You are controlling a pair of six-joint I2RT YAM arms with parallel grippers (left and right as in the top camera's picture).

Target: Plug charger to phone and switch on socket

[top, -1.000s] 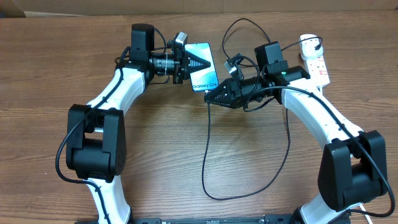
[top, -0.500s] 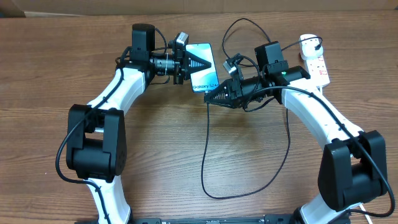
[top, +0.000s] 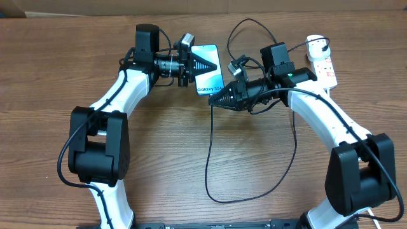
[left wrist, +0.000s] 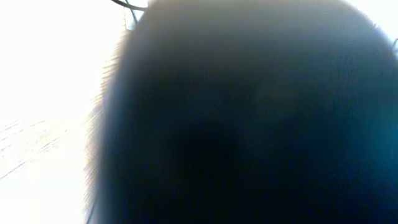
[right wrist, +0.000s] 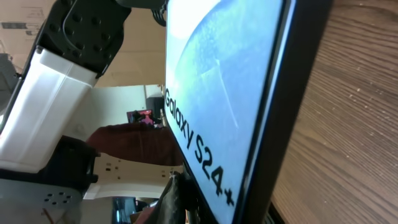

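Observation:
The phone [top: 208, 70] has a lit blue screen reading "Galaxy S24+" and is held in the air at the back middle of the table. My left gripper [top: 202, 63] is shut on it from the left, black fingers across the screen. In the left wrist view only a dark blur shows. My right gripper [top: 218, 100] is shut on the charger's connector end at the phone's lower edge. In the right wrist view the phone [right wrist: 224, 81] fills the middle of the frame, with the right gripper [right wrist: 181, 198] against its bottom corner. The charger cable [top: 208, 159] loops to the white socket [top: 325, 67], its plug [top: 316, 43] at the head end.
The charger's slack forms a wide loop [top: 254, 198] on the wooden table between the two arm bases. Another loop of black cable [top: 240, 27] arcs behind the right wrist. A cardboard box corner [top: 11, 6] sits at the far left back.
My right gripper has stayed almost still at the phone's lower edge and closed fully. The left arm and phone have stayed still.

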